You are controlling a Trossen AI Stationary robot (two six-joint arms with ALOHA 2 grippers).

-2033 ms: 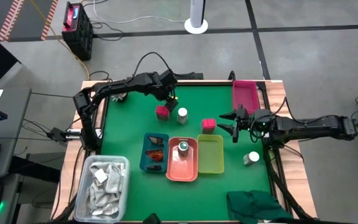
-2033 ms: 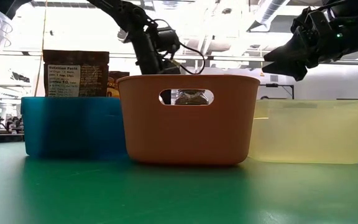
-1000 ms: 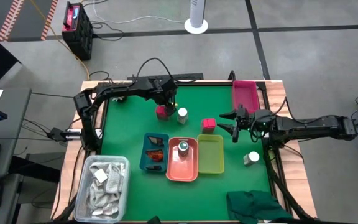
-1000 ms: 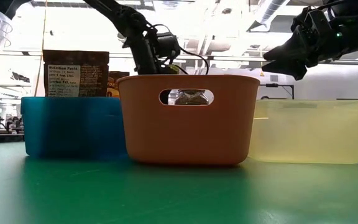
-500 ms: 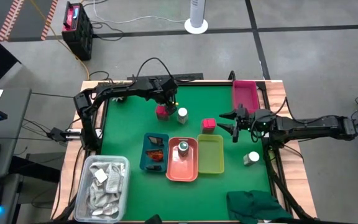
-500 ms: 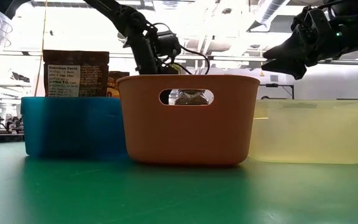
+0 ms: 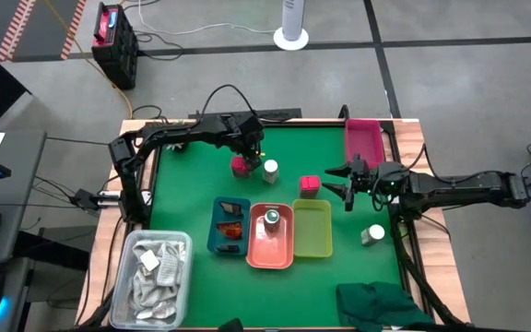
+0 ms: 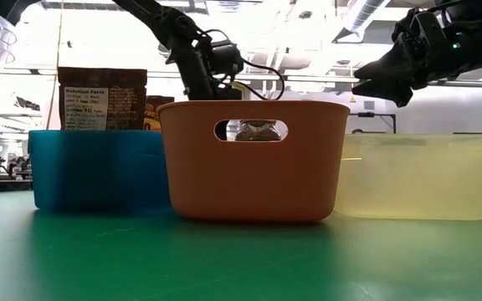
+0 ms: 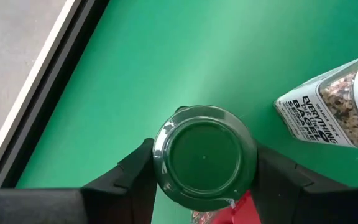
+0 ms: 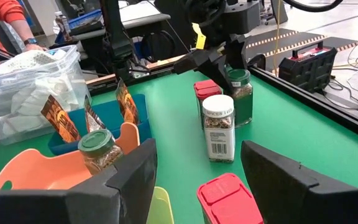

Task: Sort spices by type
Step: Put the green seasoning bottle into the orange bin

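The left gripper [image 9: 204,180] is spread around a green-lidded jar [image 9: 204,157], grip can't be confirmed; the right gripper [image 7: 344,183] is left open, nothing held.

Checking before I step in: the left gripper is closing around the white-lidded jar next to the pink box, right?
Not quite. The left gripper straddles the green-lidded jar; the white-lidded jar stands beside it, untouched. The left wrist view shows this. The pink box is indeed adjacent.

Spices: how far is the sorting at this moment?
Done: packets sit in the blue tray, one green-lidded jar in the orange tray. In hand: the left gripper is around a second green-lidded jar. Left: two pink boxes and two white-lidded jars on the table. The right gripper waits.
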